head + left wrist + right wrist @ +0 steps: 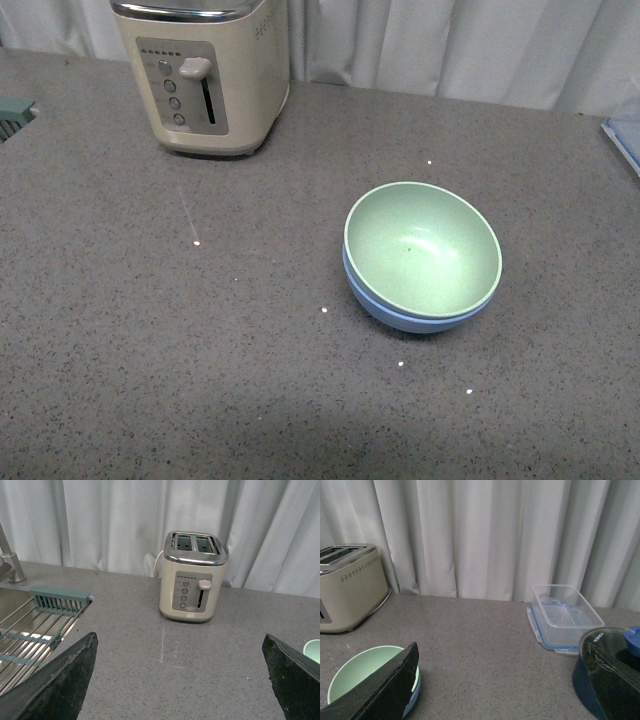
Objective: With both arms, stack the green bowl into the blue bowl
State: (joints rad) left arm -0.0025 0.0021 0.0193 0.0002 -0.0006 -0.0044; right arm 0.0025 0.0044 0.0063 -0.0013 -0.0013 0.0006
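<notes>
Green bowl seated inside blue bowl, slightly tilted, on grey surface right of toaster. Stacking apparently done (nothing left but retreat). Both jaws spread wide, holding nothing: left gripper, right gripper.

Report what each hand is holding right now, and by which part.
Nothing is held. The left hand and right hand are both open and empty; the green bowl sits nested in the blue bowl, untouched.
</notes>
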